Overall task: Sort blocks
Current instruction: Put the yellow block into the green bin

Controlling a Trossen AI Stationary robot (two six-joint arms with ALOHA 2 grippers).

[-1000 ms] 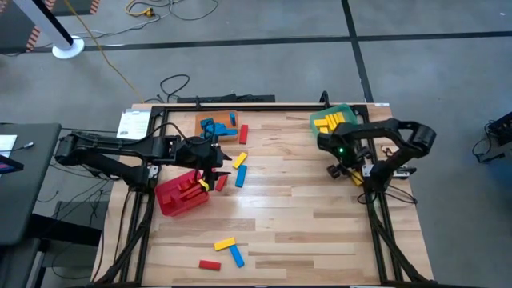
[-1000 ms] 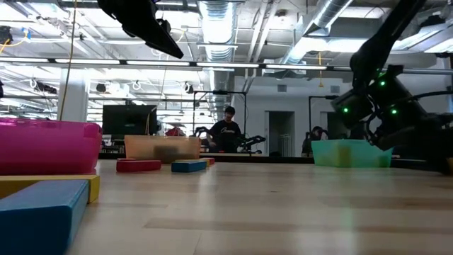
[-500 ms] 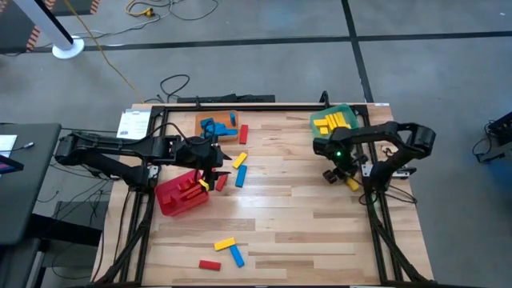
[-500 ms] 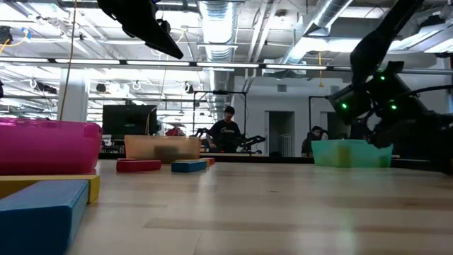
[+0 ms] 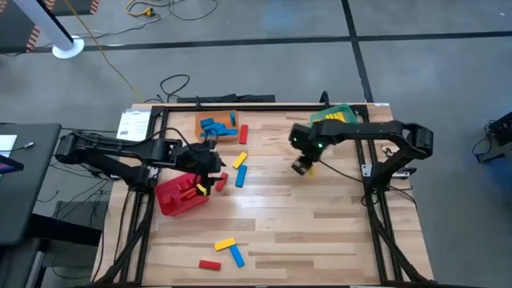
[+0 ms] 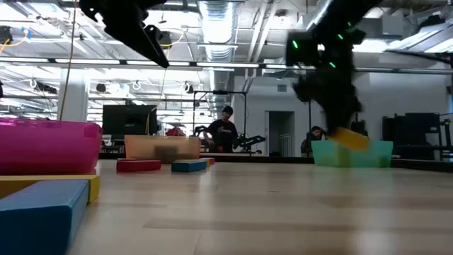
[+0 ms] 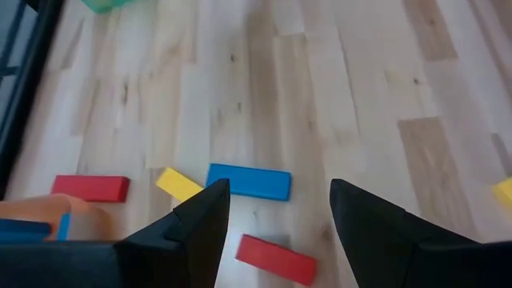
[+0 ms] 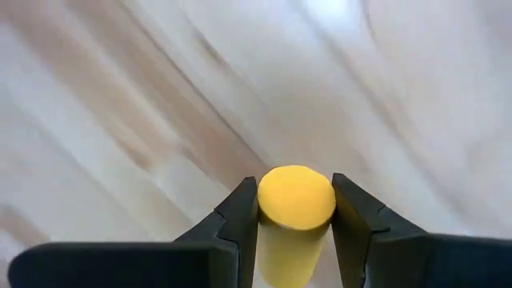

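Between the right jaws (image 8: 294, 210) we see a yellow piece (image 8: 294, 200) pinched end-on, its rounded end facing the wrist camera and its long axis running back between the two fingers. In the overhead picture this right gripper (image 5: 302, 166) hangs above centre-right of the table (image 5: 320, 216), and the green bin (image 5: 340, 117) with its yellow blocks lies up and to the right of it, near the table's top right corner. We judge that bin to be where the carried piece belongs, and the right arm is plainly the nearer one.

At centre-left the left jaws (image 7: 276, 224) stand wide apart and hold nothing. Just ahead of them on the table lie a blue block (image 7: 248, 182), a yellow block (image 7: 178, 183) and two red blocks (image 7: 274, 258), beside the red bin (image 5: 181, 194).
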